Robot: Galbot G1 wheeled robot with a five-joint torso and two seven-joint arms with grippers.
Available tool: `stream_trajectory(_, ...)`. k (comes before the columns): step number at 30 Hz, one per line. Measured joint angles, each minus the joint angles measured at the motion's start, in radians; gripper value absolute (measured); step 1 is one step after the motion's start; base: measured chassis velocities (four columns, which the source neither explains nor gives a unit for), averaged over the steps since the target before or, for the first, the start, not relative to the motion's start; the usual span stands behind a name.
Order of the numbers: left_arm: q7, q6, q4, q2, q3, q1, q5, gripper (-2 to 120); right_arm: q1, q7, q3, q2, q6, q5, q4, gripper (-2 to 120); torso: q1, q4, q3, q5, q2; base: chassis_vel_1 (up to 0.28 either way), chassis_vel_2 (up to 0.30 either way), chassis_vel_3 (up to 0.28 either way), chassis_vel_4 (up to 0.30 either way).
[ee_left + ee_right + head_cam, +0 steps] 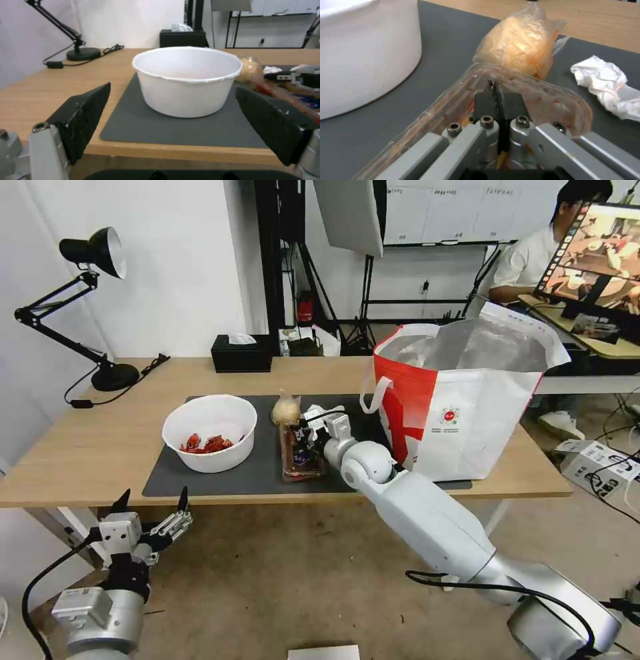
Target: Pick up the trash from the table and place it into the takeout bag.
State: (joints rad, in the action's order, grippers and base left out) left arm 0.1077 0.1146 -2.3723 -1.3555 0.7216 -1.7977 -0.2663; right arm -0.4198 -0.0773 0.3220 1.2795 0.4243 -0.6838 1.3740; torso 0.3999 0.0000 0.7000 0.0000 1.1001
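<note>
Right claw [496,100] clenches the clear two-part plastic tray [533,100] beside the white round plastic bowl [210,432]; left claw [152,508] hangs released above tabletop height, in front of the table [80,447].

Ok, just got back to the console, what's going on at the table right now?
The right end effector is shut on the clear plastic tray, which sits on the dark mat between the white bowl and the takeout bag. The knotted clear bag and the crumpled tissue lie on the mat just beyond the tray. The left end effector hangs open above tabletop height, in front of the table's front edge, facing the bowl. All four trash items are on the table.
</note>
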Motion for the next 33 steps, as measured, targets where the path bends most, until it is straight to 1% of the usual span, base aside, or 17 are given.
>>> stream_trajectory(4, -0.012, -0.001, 0.008, 0.03, -0.015, 0.016, -0.051, 100, 0.001, -0.002, -0.003, 0.002, -0.002, -0.002, 0.004, 0, 0.0, 0.0, 0.0, 0.0, 0.0, 0.0, 0.0, 0.0, 0.0)
stream_trajectory(6, -0.021, -0.001, 0.012, 0.054, -0.028, 0.032, -0.119, 100, 0.002, -0.005, -0.006, 0.004, -0.004, -0.003, 0.007, 0, 0.0, 0.0, 0.0, -0.0001, 0.0, 0.0, 0.0, 0.0, 0.0)
stream_trajectory(8, -0.02, 0.038, 0.002, 0.111, -0.056, 0.078, -0.387, 100, 0.004, -0.015, -0.011, 0.008, -0.004, -0.004, 0.014, 0, 0.0, 0.0001, 0.0, -0.0001, 0.0, 0.0, 0.0, 0.0, 0.0)
stream_trajectory(9, -0.02, 0.038, 0.002, 0.111, -0.056, 0.078, -0.387, 100, 0.004, -0.015, -0.011, 0.008, -0.004, -0.004, 0.014, 0, 0.0, 0.0001, 0.0, -0.0001, 0.0, 0.0, 0.0, 0.0, 0.0)
stream_trajectory(10, -0.013, 0.047, -0.001, 0.123, -0.06, 0.091, -0.438, 100, 0.004, -0.016, -0.011, 0.008, -0.004, -0.004, 0.015, 0, 0.0, 0.0001, 0.0, -0.0001, 0.0, 0.0, 0.0, 0.0, 0.0)
stream_trajectory(12, 0.027, 0.098, -0.01, 0.19, -0.082, 0.164, -0.693, 100, 0.004, -0.019, -0.015, 0.007, -0.007, -0.005, 0.02, 0, 0.0, 0.0, 0.0, -0.0001, 0.0, 0.0, 0.0, 0.0, 0.0)
stream_trajectory(13, 0.027, 0.098, -0.01, 0.19, -0.082, 0.164, -0.693, 100, 0.004, -0.019, -0.015, 0.007, -0.007, -0.005, 0.02, 0, 0.0, 0.0, 0.0, -0.0001, 0.0, 0.0, 0.0, 0.0, 0.0)
stream_trajectory(15, 0.065, 0.145, -0.016, 0.241, -0.102, 0.226, -0.894, 100, 0.004, -0.02, -0.017, 0.004, -0.01, -0.005, 0.026, 0, 0.0, -0.0002, 0.0, 0.0, 0.0, 0.0, 0.0, 0.0, 0.0)
stream_trajectory(16, 0.065, 0.145, -0.016, 0.241, -0.102, 0.226, -0.894, 100, 0.004, -0.02, -0.017, 0.004, -0.01, -0.005, 0.026, 0, 0.0, -0.0002, 0.0, 0.0, 0.0, 0.0, 0.0, 0.0, 0.0)
stream_trajectory(18, 0.101, 0.186, -0.011, 0.28, -0.132, 0.289, -1.07, 100, 0.004, -0.019, -0.02, 0.001, -0.014, -0.006, 0.034, 0, 0.0, -0.0002, 0.0, 0.0, 0.0, 0.0, 0.0, 0.0, 0.0)
stream_trajectory(19, 0.101, 0.186, -0.011, 0.28, -0.132, 0.289, -1.07, 100, 0.004, -0.019, -0.02, 0.001, -0.014, -0.006, 0.034, 0, 0.0, -0.0002, 0.0, 0.0, 0.0, 0.0, 0.0, 0.0, 0.0)
stream_trajectory(22, 0.113, 0.206, 0.03, 0.3, -0.174, 0.344, -1.2, 100, 0.009, -0.017, -0.019, 0.002, -0.017, -0.007, 0.036, 0, 0.0, -0.0002, 0.0, -0.0001, 0.0, 0.0, 0.0, 0.0, 0.0)
stream_trajectory(24, 0.114, 0.209, 0.036, 0.301, -0.178, 0.349, -1.21, 100, 0.009, -0.017, -0.017, 0.002, -0.017, -0.008, 0.036, 0, 0.0, -0.0001, 0.0, -0.0001, 0.0, 0.0, 0.0, 0.0, 0.0)
stream_trajectory(25, 0.115, 0.217, 0.063, 0.305, -0.196, 0.376, -1.245, 100, 0.012, -0.015, -0.009, 0.004, -0.017, -0.01, 0.036, 0, 0.0, 0.0, 0.0, -0.0001, 0.0, 0.0, 0.0, 0.0, 0.0)
stream_trajectory(28, 0.115, 0.218, 0.094, 0.308, -0.212, 0.406, -1.263, 100, 0.014, -0.014, -0.003, 0.004, -0.017, -0.012, 0.036, 0, 0.0, 0.0001, 0.0, -0.0001, 0.0, 0.0, 0.0, 0.0, 0.0)
stream_trajectory(30, 0.116, 0.218, 0.141, 0.311, -0.24, 0.451, -1.275, 100, 0.016, -0.013, 0.002, 0.005, -0.016, -0.012, 0.036, 0, 0.0, 0.0, 0.0, -0.0001, 0.0, 0.0, 0.0, 0.0, 0.0)
stream_trajectory(33, 0.116, 0.214, 0.183, 0.317, -0.269, 0.488, -1.276, 100, 0.016, -0.012, 0.003, 0.005, -0.015, -0.012, 0.035, 0, 0.0, 0.0, 0.0, 0.0, 0.0, 0.0, 0.0, 0.0, 0.0)
